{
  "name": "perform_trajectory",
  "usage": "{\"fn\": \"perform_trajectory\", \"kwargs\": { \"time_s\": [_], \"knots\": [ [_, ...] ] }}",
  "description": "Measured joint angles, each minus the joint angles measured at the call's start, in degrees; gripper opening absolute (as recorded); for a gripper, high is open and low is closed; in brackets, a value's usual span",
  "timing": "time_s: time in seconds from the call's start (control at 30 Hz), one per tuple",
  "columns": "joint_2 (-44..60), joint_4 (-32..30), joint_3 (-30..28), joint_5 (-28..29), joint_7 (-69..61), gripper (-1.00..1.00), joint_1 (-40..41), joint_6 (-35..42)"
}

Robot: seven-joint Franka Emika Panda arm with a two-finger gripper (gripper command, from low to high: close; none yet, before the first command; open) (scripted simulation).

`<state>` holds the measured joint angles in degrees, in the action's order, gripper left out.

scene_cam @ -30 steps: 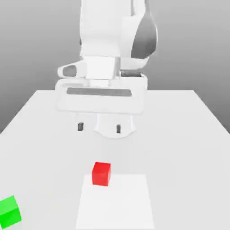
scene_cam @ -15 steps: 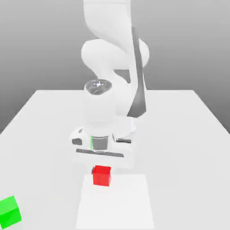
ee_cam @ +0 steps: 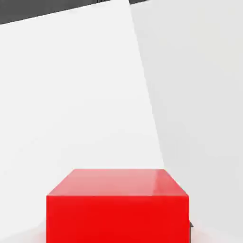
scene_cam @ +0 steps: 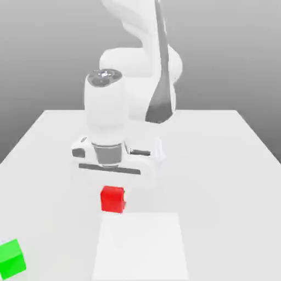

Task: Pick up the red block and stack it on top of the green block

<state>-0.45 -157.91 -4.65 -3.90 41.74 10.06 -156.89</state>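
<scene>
The red block [scene_cam: 113, 199] sits directly under the white arm's [scene_cam: 118, 118] hand, toward the middle of the table [scene_cam: 219, 164] and just beyond the far edge of a paler square patch [scene_cam: 140, 247] on the table's surface. It appears slightly raised off the surface, though contact with the table cannot be confirmed. The end effector [scene_cam: 112, 189] is down at the red block, but its fingers are hidden behind the hand body and the block, so whether they are apart or clamped on it cannot be told. In the hand view the red block [ee_cam: 117, 204] fills the near foreground. The green block [scene_cam: 11, 258] rests at the table's near edge, at the corner on the exterior view's left, well apart from the red block.
</scene>
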Motion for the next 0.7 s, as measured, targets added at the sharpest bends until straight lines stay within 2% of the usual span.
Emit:
{"fn": "perform_trajectory", "kwargs": {
  "time_s": [0.43, 0.57, 0.6, 0.7],
  "knots": [
    [14.8, 26.4, -5.6, -1.3, -8.7, -1.00, 10.3, 11.5],
    [22.2, 28.4, -4.7, -3.4, -10.7, -1.00, 11.9, 6.1],
    [23.4, 28.5, -4.5, -3.7, -10.9, 1.00, 12.1, 5.1],
    [23.4, 28.5, -4.5, -3.7, -10.9, 1.00, 12.1, 5.1]
  ]
}}
